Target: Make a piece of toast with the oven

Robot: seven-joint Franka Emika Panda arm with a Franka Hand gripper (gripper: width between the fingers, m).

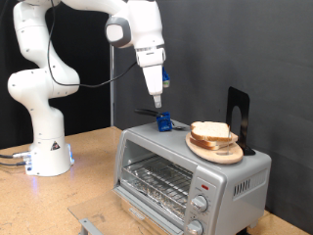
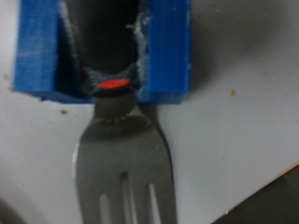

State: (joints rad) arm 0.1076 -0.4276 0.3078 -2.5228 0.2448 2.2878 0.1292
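Note:
Two stacked slices of bread lie on a round wooden plate (image 1: 217,150) on top of the silver oven (image 1: 186,176). The oven's glass door is lowered open, and the wire rack (image 1: 156,181) behind it is bare. My gripper (image 1: 156,104) hangs just above a blue holder (image 1: 163,122) on the oven's top, toward the exterior view's left of the plate. In the wrist view the blue holder (image 2: 168,56) grips the handle of a metal fork (image 2: 121,173) that rests at a slant on the oven top. My fingers do not show in the wrist view.
A black upright stand (image 1: 240,117) is behind the plate at the exterior view's right. The oven's round knobs (image 1: 200,204) and red light (image 1: 204,185) face front. The arm's base (image 1: 47,157) stands on the wooden table (image 1: 93,147) at the left.

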